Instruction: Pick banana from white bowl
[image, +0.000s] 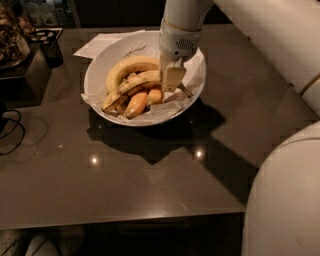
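Banana (134, 84) lying across the white bowl (101, 58), gripper (171, 83) at its right end.
The arm is hanging steeply down from the top edge, the gripper pointing into the bowl and overlapping the banana's right tip; whether it is clamping anything cannot be told.

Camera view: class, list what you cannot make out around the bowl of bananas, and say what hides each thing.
1. Camera view: the hand, low in the white bowl, covers the right end of the banana.
2. Camera view: the paper sheet behind the bowl is partly hidden by its rim.
3. Camera view: the dark objects at top left are cut off by the edge and too dim to name.
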